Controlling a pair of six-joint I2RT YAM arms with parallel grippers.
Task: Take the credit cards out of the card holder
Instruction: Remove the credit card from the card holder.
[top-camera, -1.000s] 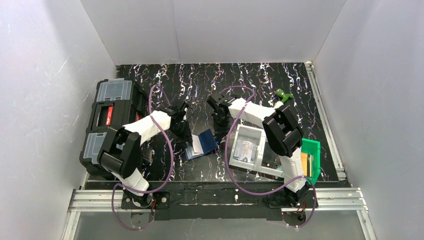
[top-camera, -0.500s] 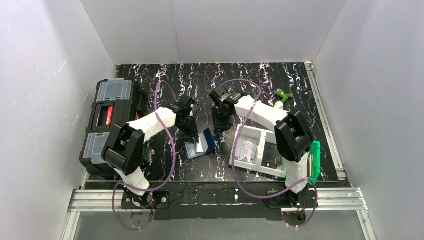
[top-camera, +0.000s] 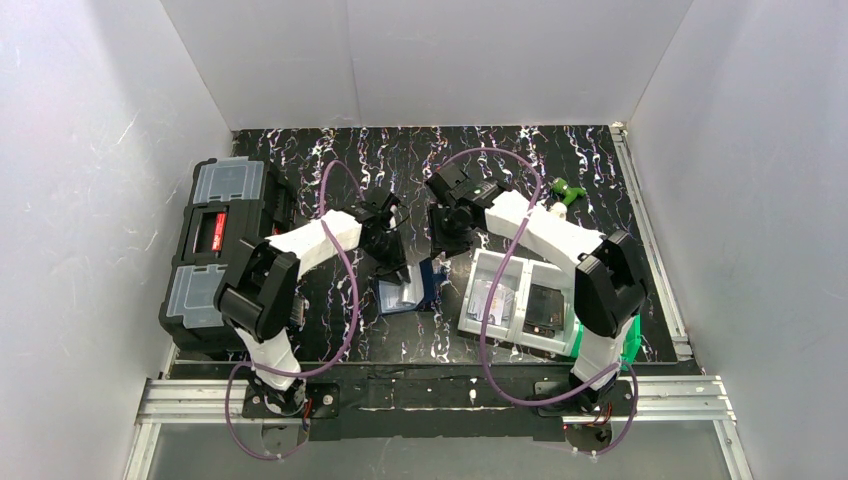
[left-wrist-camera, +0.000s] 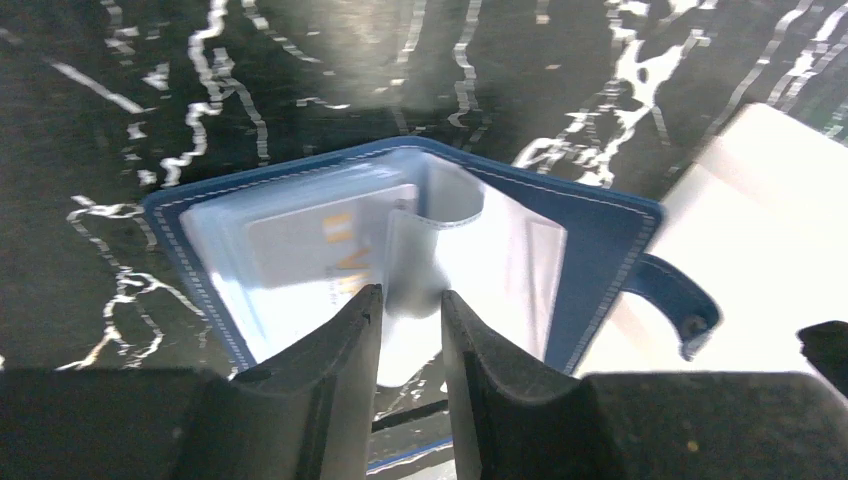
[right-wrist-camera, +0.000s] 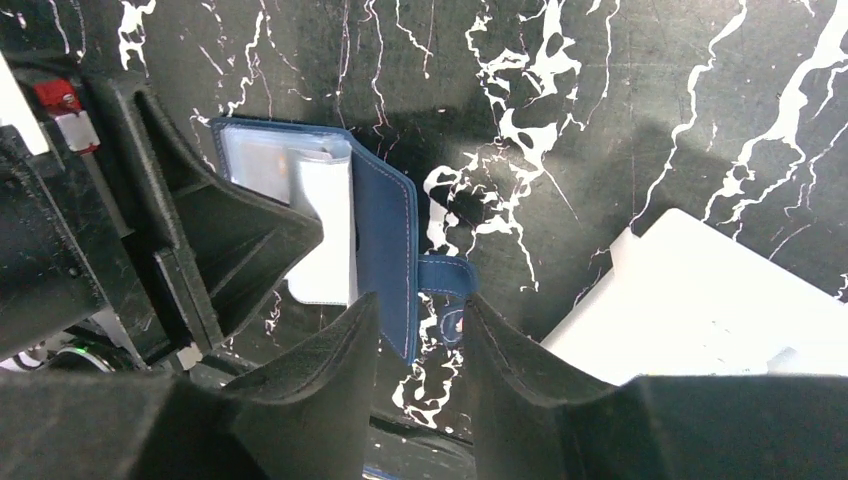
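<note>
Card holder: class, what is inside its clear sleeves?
A pale card with gold marks shows in the left side of the card holder. The left claw covers the lower end of the raised middle sleeve, so its contents cannot be seen.

Black white-veined table (top-camera: 600, 170), open navy card holder (top-camera: 406, 294), black toolbox (top-camera: 215, 245) left, white tray (top-camera: 492, 262) right

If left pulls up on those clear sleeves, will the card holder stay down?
Probably not: the card holder looks thin and light. The sleeves curl where the left gripper pinches them, so they seem floppy and would bend first.
</note>
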